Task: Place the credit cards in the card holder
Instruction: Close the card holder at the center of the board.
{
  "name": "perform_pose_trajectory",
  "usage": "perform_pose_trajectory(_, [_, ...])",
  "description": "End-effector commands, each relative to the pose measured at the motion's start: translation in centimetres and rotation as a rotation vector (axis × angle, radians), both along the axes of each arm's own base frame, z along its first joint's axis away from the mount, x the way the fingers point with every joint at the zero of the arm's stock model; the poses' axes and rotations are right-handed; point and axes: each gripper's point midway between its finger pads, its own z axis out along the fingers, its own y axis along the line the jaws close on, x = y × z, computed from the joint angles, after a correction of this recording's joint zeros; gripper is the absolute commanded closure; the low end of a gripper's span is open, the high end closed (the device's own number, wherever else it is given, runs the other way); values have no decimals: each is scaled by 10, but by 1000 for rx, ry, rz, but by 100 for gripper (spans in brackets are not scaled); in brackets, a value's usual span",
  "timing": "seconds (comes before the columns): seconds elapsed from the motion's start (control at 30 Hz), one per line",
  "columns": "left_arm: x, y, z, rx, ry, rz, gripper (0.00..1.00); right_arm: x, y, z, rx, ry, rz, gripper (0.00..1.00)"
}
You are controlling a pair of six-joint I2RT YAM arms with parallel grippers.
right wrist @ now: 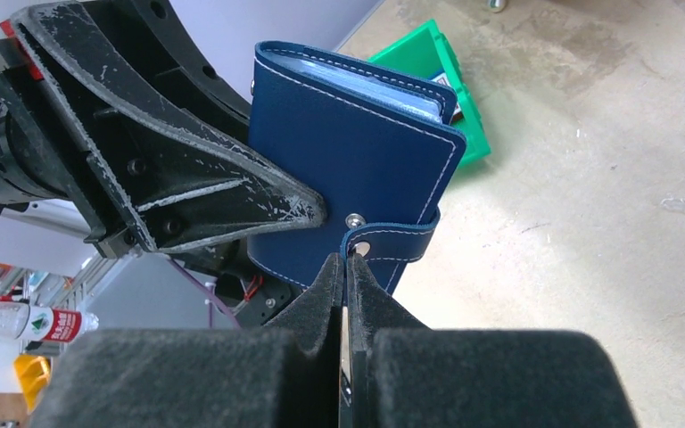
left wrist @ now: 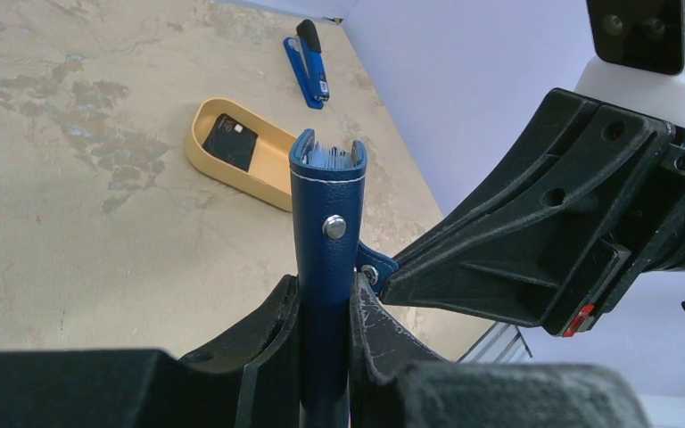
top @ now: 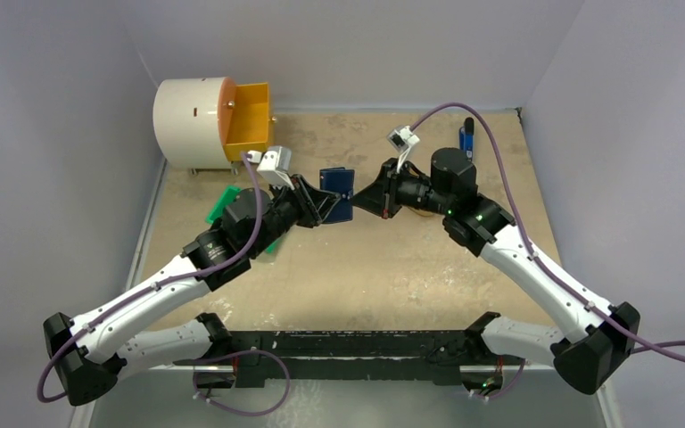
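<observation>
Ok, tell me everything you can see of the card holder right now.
The card holder is navy and leather-looking with white stitching, folded shut and held upright above the table. Pale layered inserts show at its top edge. The left fingers clamp its lower body; the right fingers pinch the end of its snap tab, which sits unfastened beside the metal stud. Nothing else touches it.

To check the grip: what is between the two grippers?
The card holder, held in the air: the left gripper clamps its body, the right gripper pinches its tab. The top view shows it.
</observation>
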Motion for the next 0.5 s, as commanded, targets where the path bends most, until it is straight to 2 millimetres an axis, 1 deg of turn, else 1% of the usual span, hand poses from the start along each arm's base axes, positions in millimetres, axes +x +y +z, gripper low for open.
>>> perform_pose_trajectory(0.0, [-5,-8,33,-64,-89,-57,100,2,7,27,42,-76,26,100])
perform_pose_trajectory(0.47, [-7,-9,32,-44,-98,-74,100,3,11,25,44,-64,48,100])
